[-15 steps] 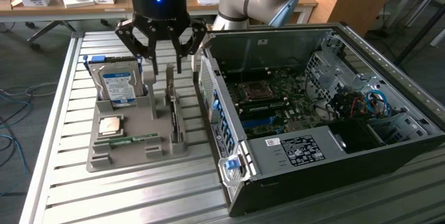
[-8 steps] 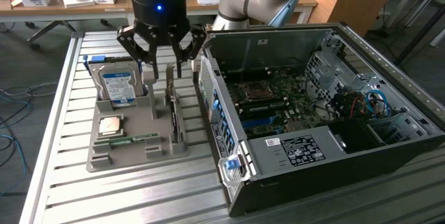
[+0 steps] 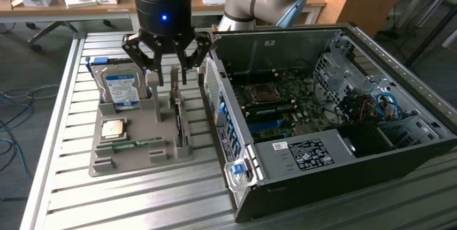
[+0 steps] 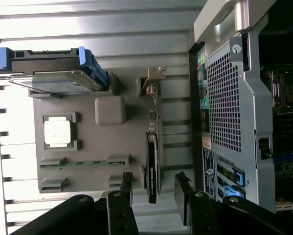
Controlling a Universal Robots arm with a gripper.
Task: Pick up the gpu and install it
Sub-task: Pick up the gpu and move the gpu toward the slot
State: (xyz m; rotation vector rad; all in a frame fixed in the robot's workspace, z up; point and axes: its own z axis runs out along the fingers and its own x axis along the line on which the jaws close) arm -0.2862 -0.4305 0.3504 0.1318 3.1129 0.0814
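Note:
The gpu [image 3: 179,125] stands on its edge in a slot of the grey holder tray [image 3: 143,161], its pale bracket end toward the far side. From the wrist it is a thin dark card [image 4: 153,164] with the silvery bracket [image 4: 154,81] at one end. My gripper [image 3: 169,76] hangs open just above the card's far half. In the wrist view the gripper [image 4: 154,190] straddles the card's dark end, one finger on each side, with a gap to each. Nothing is held.
The tray [image 4: 87,144] also carries a hard drive [image 3: 120,86] [image 4: 58,74], a CPU [image 3: 114,128] [image 4: 57,132] and a slim RAM stick [image 3: 132,144] [image 4: 85,164]. An open computer case [image 3: 321,150] [image 4: 229,98] with its motherboard [image 3: 286,107] stands close beside the tray on the exterior view's right.

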